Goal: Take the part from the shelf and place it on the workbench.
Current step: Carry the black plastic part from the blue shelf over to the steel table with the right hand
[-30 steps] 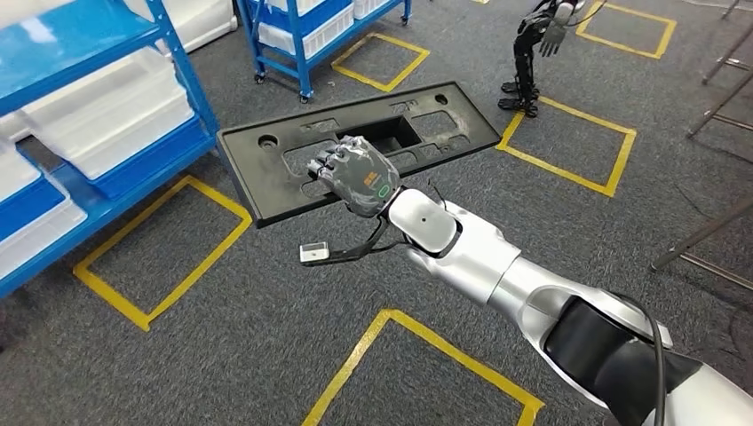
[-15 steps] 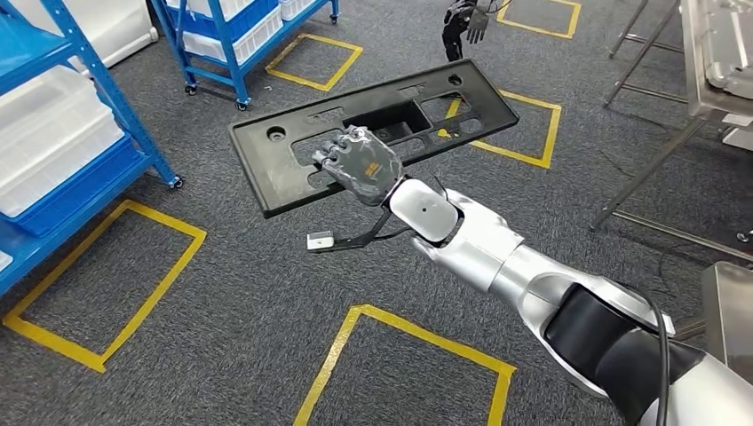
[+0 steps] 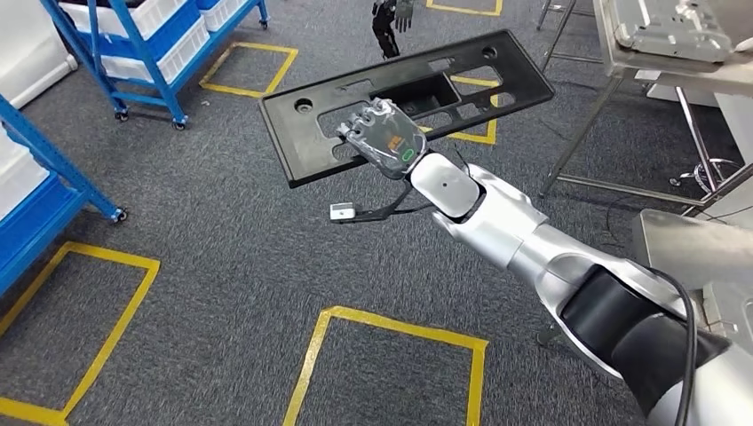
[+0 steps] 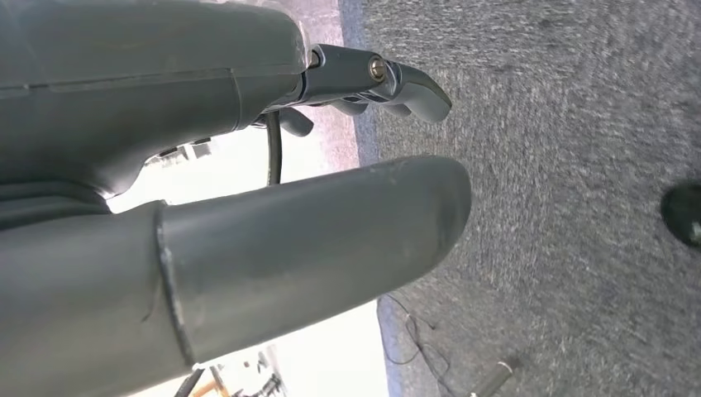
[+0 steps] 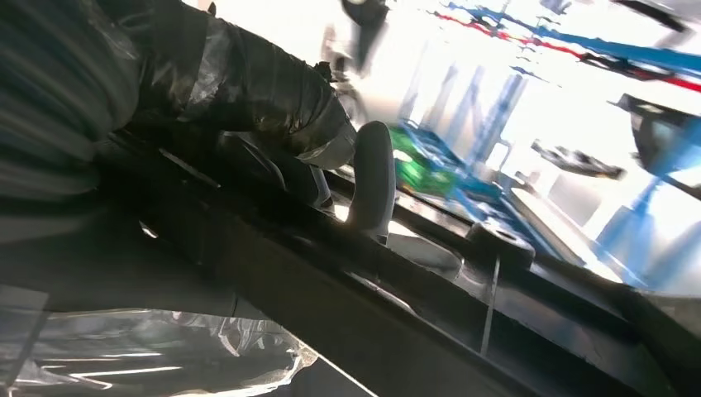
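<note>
The part is a long black plastic panel (image 3: 444, 93) with cut-outs, held level above the grey carpet in the head view. My right hand (image 3: 384, 140) grips its near long edge, fingers curled over the top. In the right wrist view the same panel (image 5: 347, 298) runs across the picture close up, with my right hand's fingers (image 5: 248, 91) wrapped over its edge. My left hand (image 4: 273, 223) hangs over the carpet with its thumb and fingers apart and nothing between them. The metal workbench (image 3: 684, 40) stands at the upper right.
Blue shelf racks on wheels (image 3: 151, 44) with white bins stand at the upper left. Yellow taped squares (image 3: 391, 355) mark the carpet. Metal table legs (image 3: 577, 133) and another steel surface (image 3: 693, 248) are on the right. Another robot's dark legs (image 3: 391, 27) show far ahead.
The whole view has swung right: the shelves slid off to the left and the workbench came in at the upper right. My right hand still grips the panel.
</note>
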{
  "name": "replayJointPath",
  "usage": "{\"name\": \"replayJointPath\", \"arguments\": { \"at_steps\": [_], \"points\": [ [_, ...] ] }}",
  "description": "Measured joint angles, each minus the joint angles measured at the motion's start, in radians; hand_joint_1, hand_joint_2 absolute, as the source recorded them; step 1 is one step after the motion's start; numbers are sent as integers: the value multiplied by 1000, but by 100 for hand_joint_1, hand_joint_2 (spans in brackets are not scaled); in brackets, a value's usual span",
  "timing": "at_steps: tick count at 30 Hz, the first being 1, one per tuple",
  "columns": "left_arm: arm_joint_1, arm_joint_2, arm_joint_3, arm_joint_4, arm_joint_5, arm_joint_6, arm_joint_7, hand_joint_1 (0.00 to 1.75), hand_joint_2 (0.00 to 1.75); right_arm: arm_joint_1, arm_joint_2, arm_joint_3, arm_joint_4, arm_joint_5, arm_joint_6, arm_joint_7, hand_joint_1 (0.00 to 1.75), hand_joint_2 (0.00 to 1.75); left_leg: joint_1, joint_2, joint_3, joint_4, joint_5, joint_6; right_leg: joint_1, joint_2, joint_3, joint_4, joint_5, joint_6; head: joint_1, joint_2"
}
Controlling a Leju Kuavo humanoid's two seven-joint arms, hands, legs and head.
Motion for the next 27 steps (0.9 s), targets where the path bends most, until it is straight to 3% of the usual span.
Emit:
{"name": "replayJointPath", "arguments": {
  "at_steps": [1,3,4,5,6,8,10,12,13,14,17,19,20,22,24,26,27],
  "points": [
    [3,-3,0,1,-2,4,-1,0,0,-3,-3,0,-1,0,4,0,175,175,2,-26,-26,56,-30,-1,-1,11,1,-1,0,-5,0,0],
    [9,-8,2,1,-4,12,-3,0,0,-3,-9,0,-1,-3,10,-3,175,175,3,-47,-91,185,-80,-4,0,37,1,-1,0,-10,0,0],
    [11,-10,3,2,-5,14,-6,0,0,0,-12,0,-1,-4,13,-5,175,175,3,-50,-113,219,-82,-4,1,52,2,0,0,-10,0,0],
    [12,-12,4,2,-6,16,-9,0,0,3,-17,0,-1,-6,15,-6,175,175,3,-52,-118,218,-65,-4,1,66,2,2,0,-10,0,0],
    [12,-13,5,2,-7,16,-13,0,0,5,-21,0,-1,-7,16,-7,175,175,3,-56,-105,176,-29,-2,1,80,3,4,-1,-9,0,0],
    [13,-15,7,2,-9,16,-17,0,0,6,-28,0,-1,-9,17,-7,175,175,5,-90,-54,47,43,3,0,106,0,13,-5,-4,0,0],
    [12,-16,8,2,-10,16,-19,0,0,7,-33,-1,-1,-10,20,-7,175,175,4,-119,-21,-29,65,9,-4,130,-9,20,-5,7,0,0],
    [9,-17,10,2,-11,15,-20,0,0,10,-42,-1,0,-11,23,-7,175,175,1,-111,-13,-43,63,17,-9,152,-16,17,1,21,0,0],
    [8,-17,13,2,-12,13,-20,0,0,11,-47,-1,2,-12,24,-7,175,175,1,-99,-11,-49,67,24,-10,148,-19,20,1,27,0,0],
    [6,-18,16,2,-12,11,-20,0,0,11,-53,-2,4,-13,24,-7,175,175,1,-88,-7,-56,71,32,-9,130,-26,35,-8,32,0,0],
    [9,-17,24,2,-18,6,-21,0,0,8,-61,-6,13,-20,23,-7,175,175,0,-56,-1,-69,76,46,-9,51,-91,176,-85,43,0,0],
    [13,-16,26,2,-22,3,-21,0,0,11,-65,-7,22,-22,23,-6,175,175,-1,-34,0,-69,73,47,-17,38,-138,269,-118,49,0,0],
    [14,-15,27,2,-23,2,-20,0,0,14,-67,-7,27,-23,23,-5,175,175,-1,-22,1,-68,71,46,-21,34,-140,271,-108,52,0,0],
    [17,-14,29,2,-23,1,-15,0,0,17,-70,-7,37,-22,22,-2,175,175,-1,-1,6,-67,65,41,-27,13,-92,173,-47,57,0,0],
    [20,-14,32,2,-23,3,-12,0,0,17,-70,-8,46,-21,19,-1,175,175,-5,18,12,-64,56,30,-20,-31,-32,56,-6,53,0,0],
    [22,-14,33,2,-23,5,-11,0,0,19,-70,-9,55,-19,12,0,175,175,-11,37,18,-63,49,18,-10,-44,-15,17,-5,40,0,0],
    [22,-15,34,2,-24,6,-12,0,0,21,-70,-9,60,-18,8,0,175,175,-11,47,22,-64,47,13,-9,-29,-15,15,-4,31,0,0]
  ]
}}
